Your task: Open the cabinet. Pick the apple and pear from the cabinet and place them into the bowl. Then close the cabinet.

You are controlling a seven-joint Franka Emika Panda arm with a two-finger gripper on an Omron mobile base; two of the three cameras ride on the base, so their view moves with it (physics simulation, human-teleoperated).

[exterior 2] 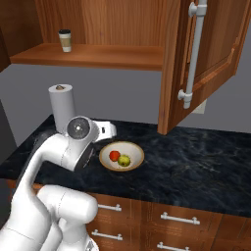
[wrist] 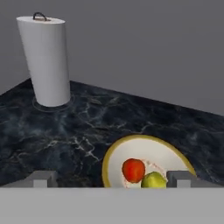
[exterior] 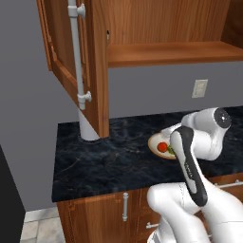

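The cabinet (exterior: 97, 57) stands open, both doors (exterior 2: 215, 44) swung out over the counter with their long silver handles toward me. The bowl (exterior 2: 104, 153) sits on the dark marble counter with the red apple (exterior 2: 114, 156) and the yellow-green pear (exterior 2: 124, 160) side by side in it. From the hand view the apple (wrist: 133, 169) and pear (wrist: 154, 180) lie in the bowl (wrist: 114, 153) just beyond my gripper (wrist: 111, 178). It is open, with nothing between its fingertips (wrist: 41, 177). The hand (exterior 2: 104, 130) hovers just left of the bowl.
A white paper towel roll (exterior 2: 62, 108) stands at the back of the counter, left of the bowl. A paper coffee cup (exterior 2: 64, 40) sits on the cabinet shelf. A wall outlet (exterior: 200, 88) is behind the counter. Lower drawers (exterior 2: 179, 218) run below the counter edge.
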